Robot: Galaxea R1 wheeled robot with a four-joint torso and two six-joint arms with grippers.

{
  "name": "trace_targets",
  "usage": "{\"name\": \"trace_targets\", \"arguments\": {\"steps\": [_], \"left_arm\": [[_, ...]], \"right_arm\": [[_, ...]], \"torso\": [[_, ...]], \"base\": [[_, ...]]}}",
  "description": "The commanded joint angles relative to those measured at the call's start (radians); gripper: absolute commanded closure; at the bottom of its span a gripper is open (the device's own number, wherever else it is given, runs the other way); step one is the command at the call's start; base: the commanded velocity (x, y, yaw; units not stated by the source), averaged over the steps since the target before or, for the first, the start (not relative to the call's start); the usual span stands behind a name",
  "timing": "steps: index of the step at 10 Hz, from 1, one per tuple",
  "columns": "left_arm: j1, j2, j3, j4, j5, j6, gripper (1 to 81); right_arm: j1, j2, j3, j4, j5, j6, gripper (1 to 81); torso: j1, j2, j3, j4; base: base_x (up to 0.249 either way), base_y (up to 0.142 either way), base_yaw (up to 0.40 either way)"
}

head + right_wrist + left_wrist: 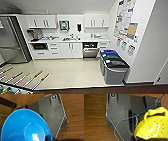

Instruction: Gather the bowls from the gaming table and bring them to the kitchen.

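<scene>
The kitchen [66,48] lies straight ahead in the head view, with white cabinets, a white countertop [57,40], an inset sink [67,39] and a steel dishwasher [90,51]. A yellow-green bowl [154,129], perforated and with a loop handle, sits close up in the left wrist view over a wood-grain tabletop. My left gripper [136,138] is shut on its rim. In the right wrist view the bright blue bowl [25,127] hangs over the same brown tabletop, my right gripper [48,137] shut on its edge. The gaming table is partly in view.
A steel fridge [11,42] stands at the left. Three lidded bins [113,67] line the right wall under posters [125,20]. Rods with wooden handles [32,78] of a table-football table jut in at the lower left. Pale floor [67,71] leads to the cabinets.
</scene>
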Motion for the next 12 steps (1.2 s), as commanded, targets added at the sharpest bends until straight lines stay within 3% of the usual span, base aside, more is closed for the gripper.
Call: {"name": "trace_targets", "arguments": {"steps": [1,12], "left_arm": [[-0.026,-0.007,0.0,-0.001,0.047,0.003,81.1],[-0.026,-0.007,0.0,-0.001,0.044,0.002,81.1]], "right_arm": [[0.033,-0.008,-0.003,-0.015,-0.04,0.002,81.1],[0.033,-0.006,-0.013,-0.014,-0.04,0.002,81.1]], "torso": [[0.0,0.0,0.0,0.0],[0.0,0.0,0.0,0.0]], "base": [[0.181,0.0,0.0],[0.214,0.0,0.0]]}}
